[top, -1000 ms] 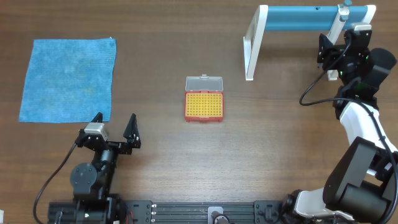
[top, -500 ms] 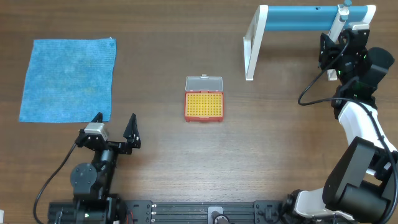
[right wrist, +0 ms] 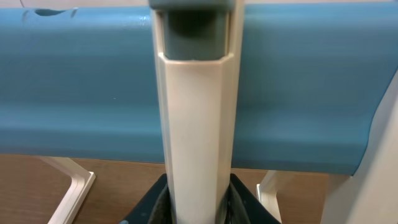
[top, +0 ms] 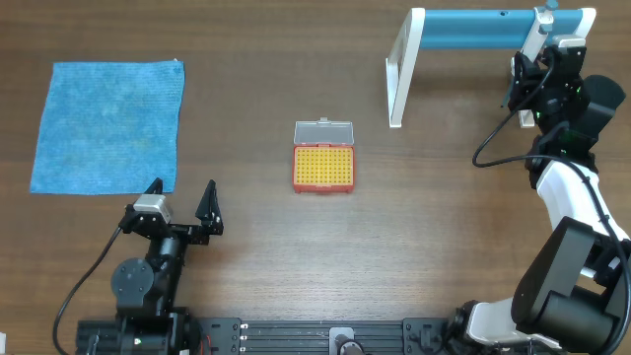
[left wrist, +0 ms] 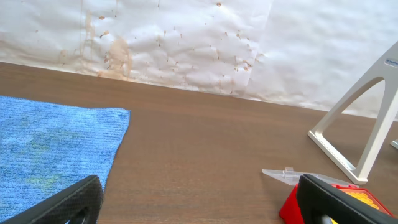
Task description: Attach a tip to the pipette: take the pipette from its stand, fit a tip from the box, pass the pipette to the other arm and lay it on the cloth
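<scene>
The right claw (right wrist: 198,210) is closing on the white pipette (right wrist: 198,124) hanging on its stand (right wrist: 305,93).

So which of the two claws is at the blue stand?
The right gripper, up against the white pipette; the left gripper rests beside the cloth.

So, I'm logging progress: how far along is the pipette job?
Nothing looks finished. In hand: the right gripper is up against the white pipette, which hangs on the blue-and-white stand. Still to do: fitting a tip from the red box of yellow tips, handing over to the open left gripper, laying it on the blue cloth.
</scene>
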Motion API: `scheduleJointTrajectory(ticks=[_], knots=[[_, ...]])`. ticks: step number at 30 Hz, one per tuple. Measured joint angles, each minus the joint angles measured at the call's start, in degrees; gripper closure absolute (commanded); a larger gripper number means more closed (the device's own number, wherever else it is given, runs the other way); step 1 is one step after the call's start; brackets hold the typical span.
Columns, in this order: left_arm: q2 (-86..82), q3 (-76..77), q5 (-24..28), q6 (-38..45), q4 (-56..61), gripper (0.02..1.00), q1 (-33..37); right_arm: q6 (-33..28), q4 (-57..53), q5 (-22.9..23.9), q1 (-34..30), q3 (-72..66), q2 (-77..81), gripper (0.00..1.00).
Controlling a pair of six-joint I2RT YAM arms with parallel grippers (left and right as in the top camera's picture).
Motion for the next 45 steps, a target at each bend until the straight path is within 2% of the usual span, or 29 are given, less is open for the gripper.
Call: scheduleJointTrajectory(ticks=[5, 9, 18, 23, 25, 28, 33, 37, 40, 45], knots=[[0.0, 0.0, 0.0, 0.0, 0.0, 0.02, 0.0, 0.0, 0.0, 0.0, 0.0, 0.0, 0.0, 0.816], [0.0, 0.0, 0.0, 0.0, 0.0, 0.02, 0.0, 0.0, 0.0, 0.0, 0.0, 0.0, 0.0, 0.919], [0.0, 0.0, 0.0, 0.0, 0.0, 0.023, 0.0, -0.3, -0.7, 0.0, 0.0, 0.0, -3.8, 0.923], [0.0, 0.0, 0.0, 0.0, 0.0, 0.023, 0.0, -1.6, -5.5, 0.2, 0.0, 0.1, -11.8, 0.925], [0.0, 0.0, 0.0, 0.0, 0.0, 0.02, 0.0, -1.8, -7.4, -0.7, 0.0, 0.1, -15.1, 0.925], [0.0, 0.0, 0.0, 0.0, 0.0, 0.02, 0.0, -0.9, -7.0, -5.7, 1.4, 0.1, -18.3, 0.925], [0.0, 0.0, 0.0, 0.0, 0.0, 0.023, 0.0, 2.5, -2.9, -16.0, 11.7, 0.1, -20.1, 0.925], [0.0, 0.0, 0.0, 0.0, 0.0, 0.02, 0.0, 3.7, 2.4, -19.2, 25.1, -1.0, -20.1, 0.925], [0.0, 0.0, 0.0, 0.0, 0.0, 0.02, 0.0, 4.0, 5.4, -20.5, 32.6, -3.5, -19.8, 0.925], [0.0, 0.0, 0.0, 0.0, 0.0, 0.02, 0.0, 4.5, 13.2, -21.1, 39.8, -9.9, -18.3, 0.925]])
